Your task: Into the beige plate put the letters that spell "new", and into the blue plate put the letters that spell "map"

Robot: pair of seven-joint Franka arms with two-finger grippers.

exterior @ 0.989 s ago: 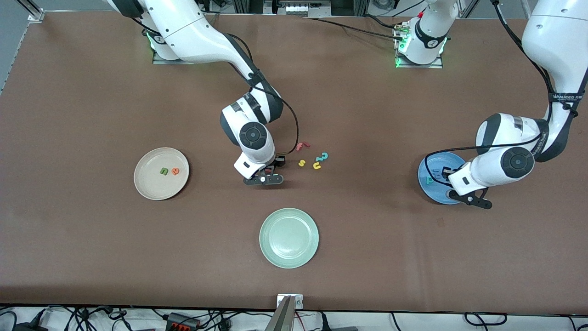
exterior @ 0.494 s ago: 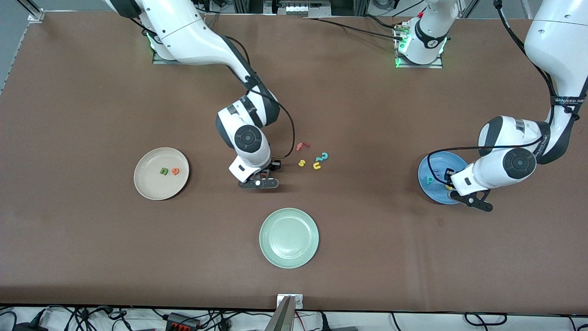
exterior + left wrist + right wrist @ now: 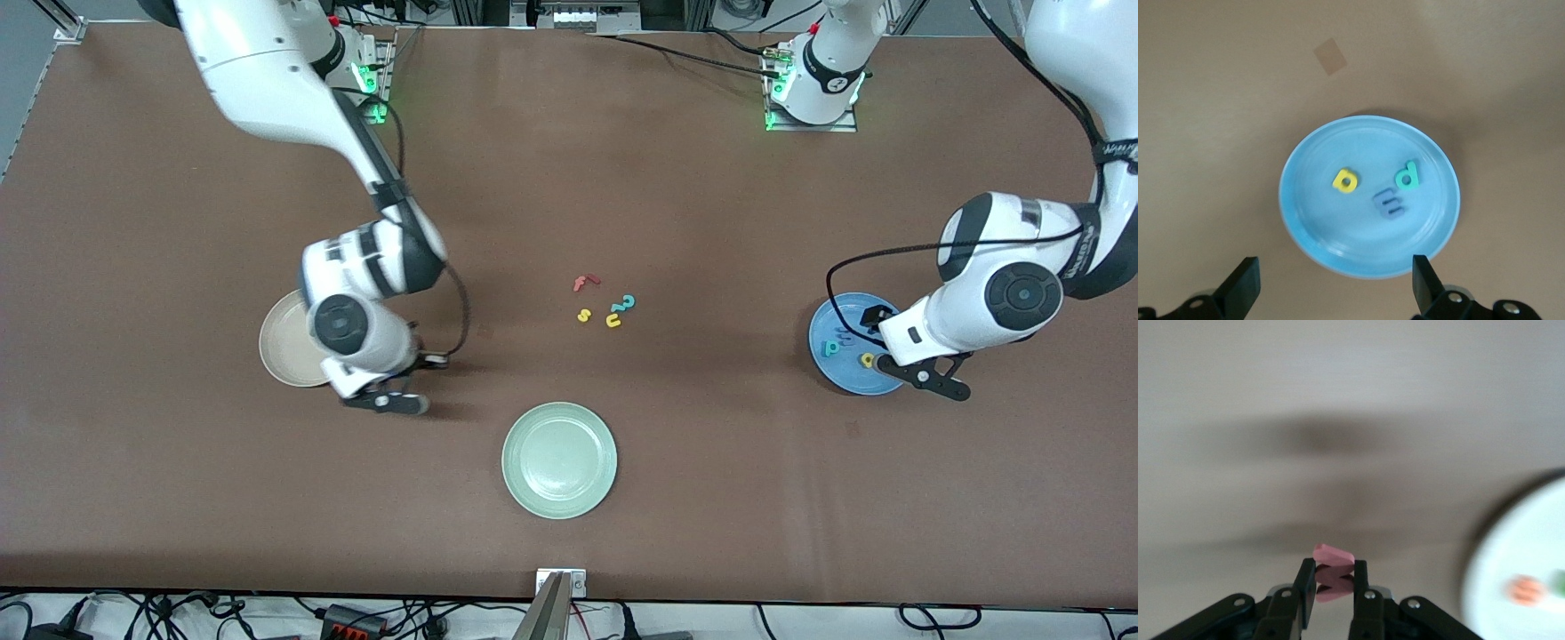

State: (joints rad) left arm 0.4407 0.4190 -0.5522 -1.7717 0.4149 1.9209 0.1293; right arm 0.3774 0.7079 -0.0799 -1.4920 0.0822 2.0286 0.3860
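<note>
My right gripper (image 3: 384,402) is shut on the red-pink "w" (image 3: 1333,555) and hangs over bare table just beside the beige plate (image 3: 280,342). The right arm covers much of that plate in the front view. In the right wrist view the plate (image 3: 1518,540) holds the orange "e" (image 3: 1527,589) and the green "n" (image 3: 1558,581). The blue plate (image 3: 1368,253) holds the yellow "a" (image 3: 1345,180), the teal "p" (image 3: 1408,177) and the blue "m" (image 3: 1390,203). My left gripper (image 3: 1333,270) is open and empty above that plate's rim.
A pale green plate (image 3: 559,460) sits nearest the front camera, mid-table. A loose cluster lies mid-table: a red "f" (image 3: 584,283), a yellow "s" (image 3: 584,315), a yellow "u" (image 3: 613,320) and a teal "2" shape (image 3: 628,303).
The right gripper shut on the "w" near the letter cluster and carried it toward the beige plate. The left gripper opened, leaving the yellow "a" in the blue plate.
</note>
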